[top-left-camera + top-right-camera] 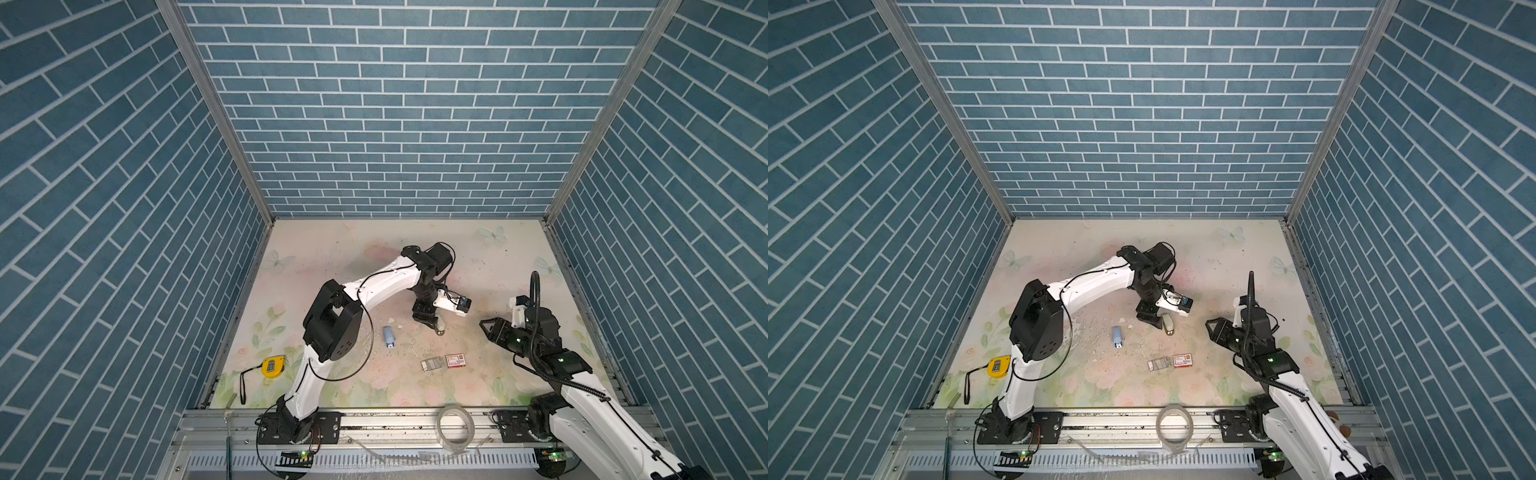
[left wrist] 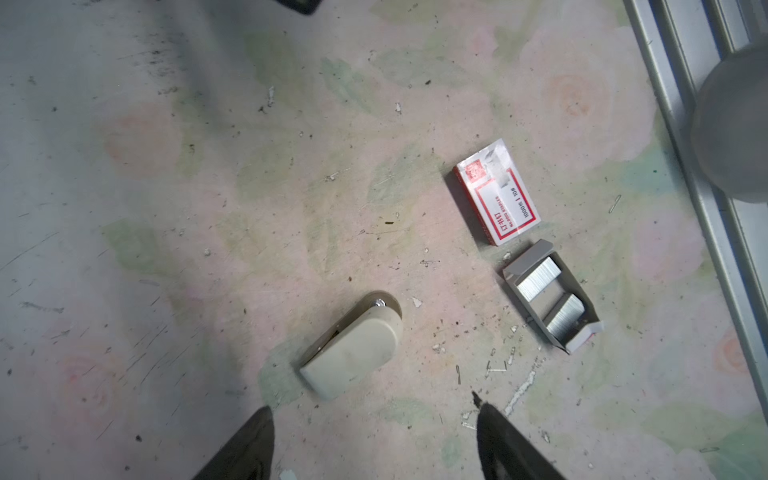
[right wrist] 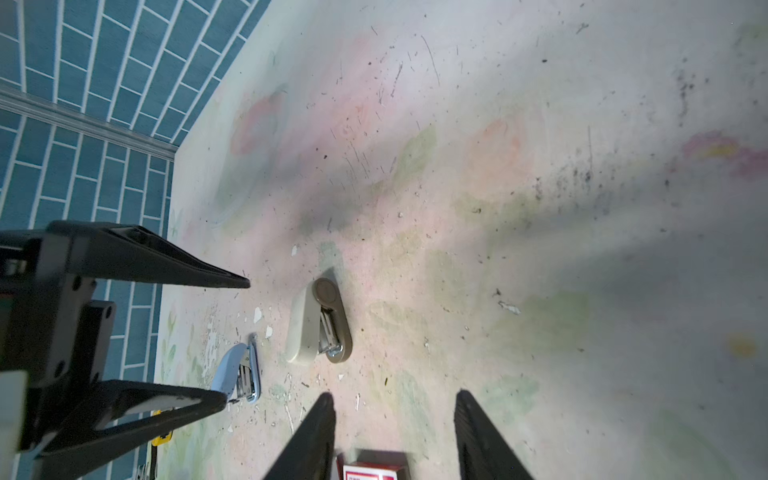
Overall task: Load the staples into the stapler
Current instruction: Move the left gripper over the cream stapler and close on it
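Securing the beige stapler [image 2: 351, 357], low centre in the left wrist view, seemed the step in hand. The left jaws near it and the right jaws stood spread, empty. The staples [image 2: 538, 278] lay in a grey tray [image 2: 540, 249] at lower right, and the next move would probably call for a careful pinch on one strip.

The staples [image 2: 539, 279] are shiny silver strips. They sit in two little stacks inside an open grey tray [image 2: 540, 248] that lies flat on the table [image 2: 249, 208]. The stapler [image 2: 353, 357] is beige on top with a brown base. It lies on its side, near the tray but not touching it, with its metal part showing.
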